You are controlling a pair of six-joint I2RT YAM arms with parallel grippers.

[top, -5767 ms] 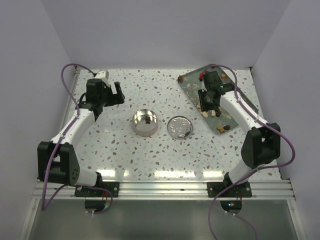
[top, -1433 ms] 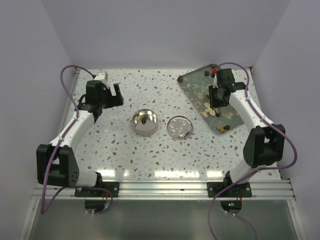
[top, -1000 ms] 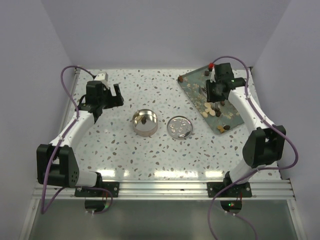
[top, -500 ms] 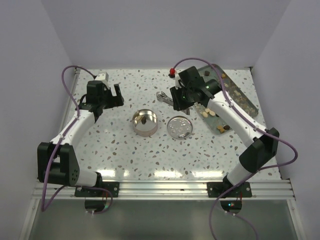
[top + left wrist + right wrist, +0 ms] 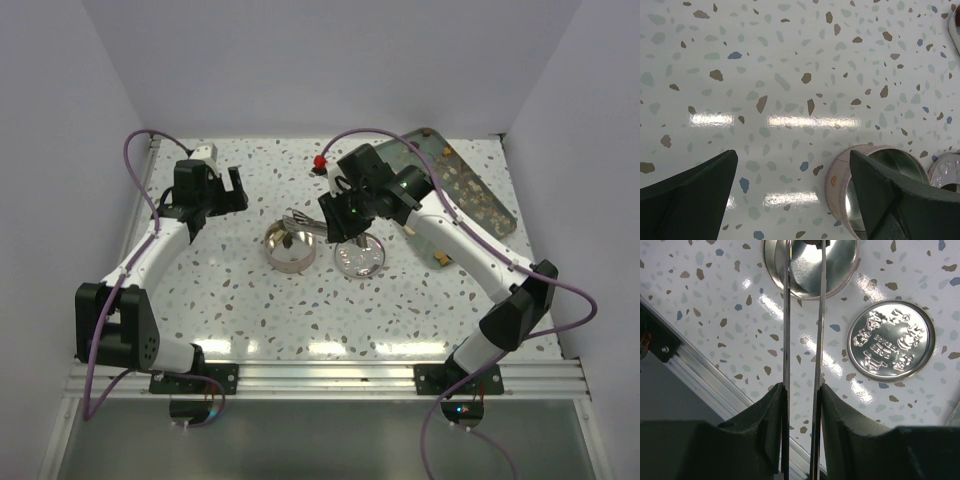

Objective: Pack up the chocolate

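My right gripper (image 5: 801, 390) is shut on a pair of thin metal tongs (image 5: 786, 315), and it hangs over the table's middle (image 5: 345, 205). The tongs' tips reach over the open round metal tin (image 5: 290, 247), whose bowl (image 5: 840, 265) shows at the top of the right wrist view. A dark lump sits between the tips at that frame's top edge. One dark chocolate (image 5: 288, 240) lies inside the tin. More chocolate (image 5: 441, 260) stays on the tray (image 5: 470, 185) at the back right. My left gripper (image 5: 792, 155) is open and holds nothing, just left of the tin (image 5: 837, 182).
The tin's embossed lid (image 5: 360, 256) lies flat on the table right of the tin, and it also shows in the right wrist view (image 5: 891, 340). White walls enclose the table on three sides. An aluminium rail (image 5: 705, 385) runs along the near edge.
My right arm has swung left from the tray to above the tin, carrying the tongs. The left arm has not moved.
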